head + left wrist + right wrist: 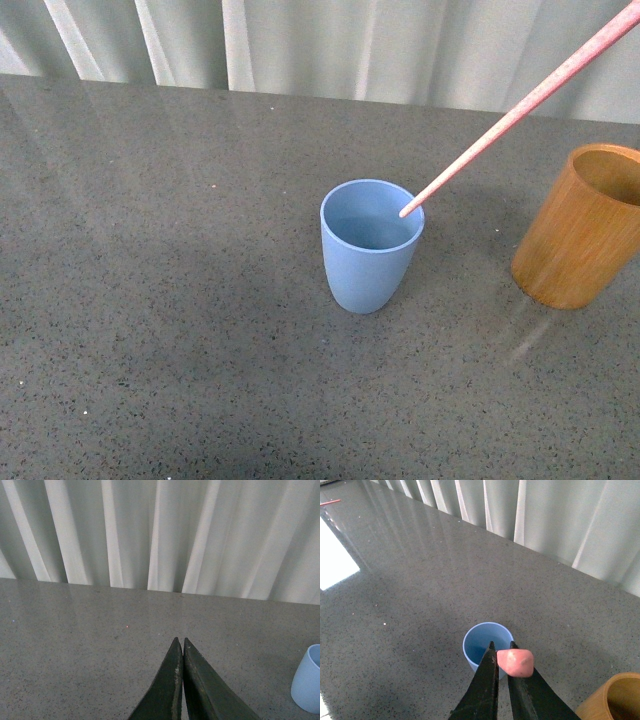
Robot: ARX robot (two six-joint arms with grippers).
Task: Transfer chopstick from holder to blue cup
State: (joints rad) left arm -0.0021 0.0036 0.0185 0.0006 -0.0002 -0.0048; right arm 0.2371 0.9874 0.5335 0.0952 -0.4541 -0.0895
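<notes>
The light blue cup (371, 246) stands upright mid-table. A pink chopstick (520, 108) slants down from the upper right, its tip just over the cup's rim. The orange-brown wooden holder (582, 228) stands to the cup's right. In the right wrist view my right gripper (500, 645) is shut on the chopstick, whose pink end (515, 662) shows between the fingers, above the blue cup (480, 641); the holder (615, 697) is nearby. My left gripper (180, 641) is shut and empty above bare table, with the cup (309, 686) off to one side.
A grey speckled tabletop (160, 300) runs back to white curtains (330, 45). A thin red stick (330, 502) lies far off on the table in the right wrist view, beside a bright patch of light.
</notes>
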